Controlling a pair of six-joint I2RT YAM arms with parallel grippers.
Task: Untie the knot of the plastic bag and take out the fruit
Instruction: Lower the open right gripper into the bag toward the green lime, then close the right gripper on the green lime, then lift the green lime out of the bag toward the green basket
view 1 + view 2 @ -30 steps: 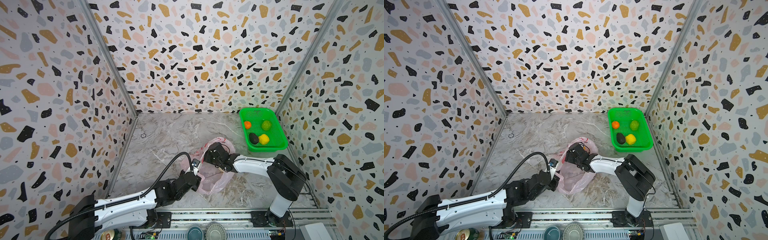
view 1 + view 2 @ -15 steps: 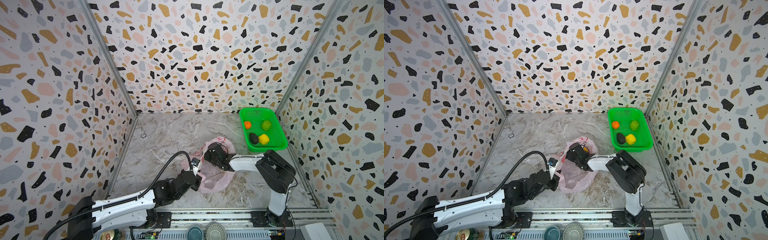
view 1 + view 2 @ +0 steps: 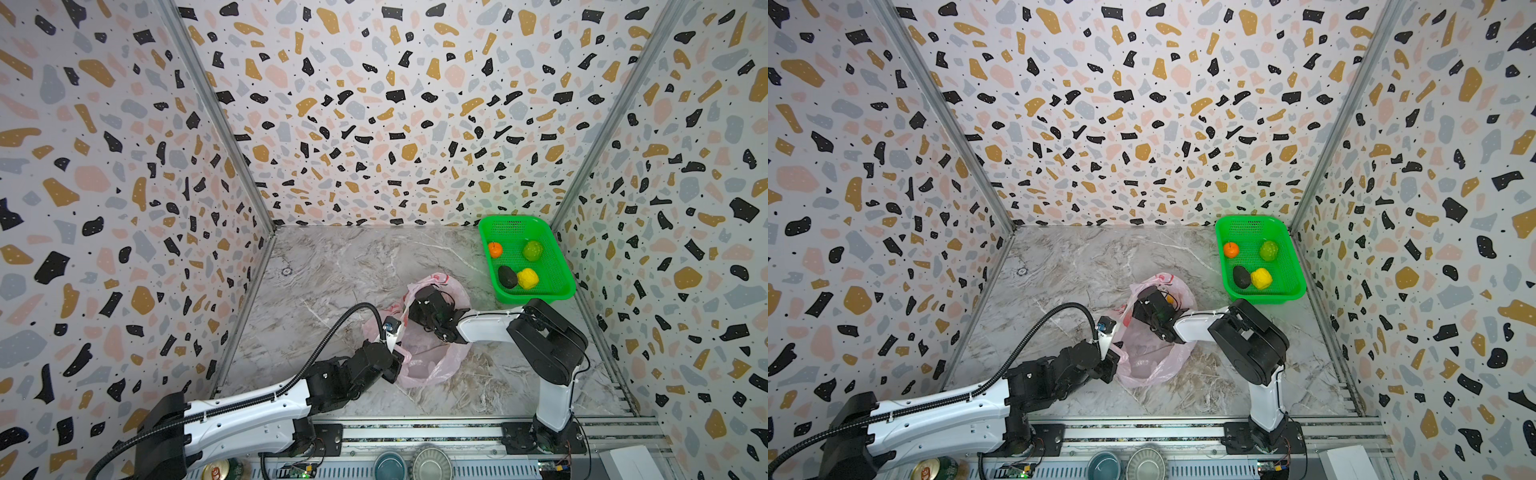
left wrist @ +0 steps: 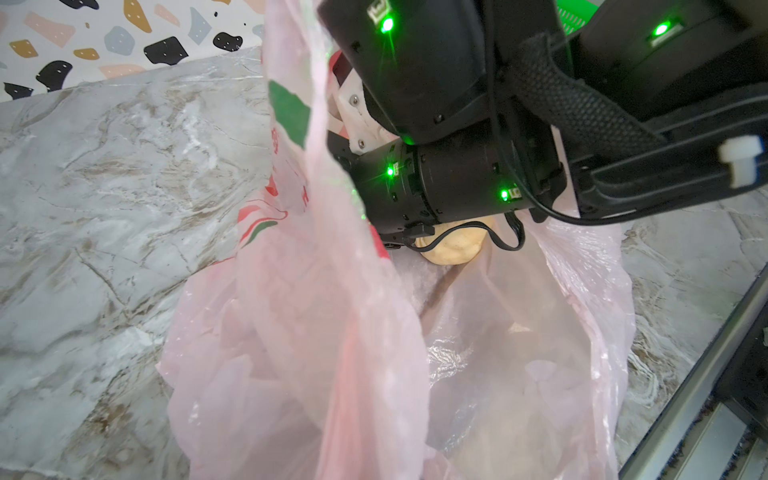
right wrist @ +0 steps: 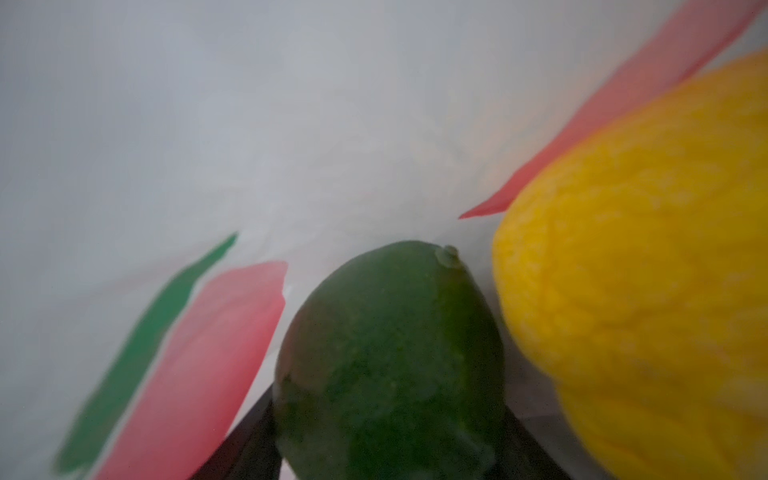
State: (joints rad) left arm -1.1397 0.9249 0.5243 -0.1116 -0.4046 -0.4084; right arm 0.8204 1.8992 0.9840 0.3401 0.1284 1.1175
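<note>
Elbow swung left, the right tool sits deeper inside the plastic bag, part-closed jaws flanking the green fruit dead ahead, grip perhaps incomplete; the left tool pinches the bag's rim.

Both top views are bright and even, shadows soft and faint. My right wrist view is blurred (the green fruit sits too close); green LEDs flare in my left wrist view.

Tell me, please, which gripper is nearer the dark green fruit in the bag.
Right: the right gripper straddles the dark green fruit inside the pink bag; the left gripper pinches its edge.
</note>
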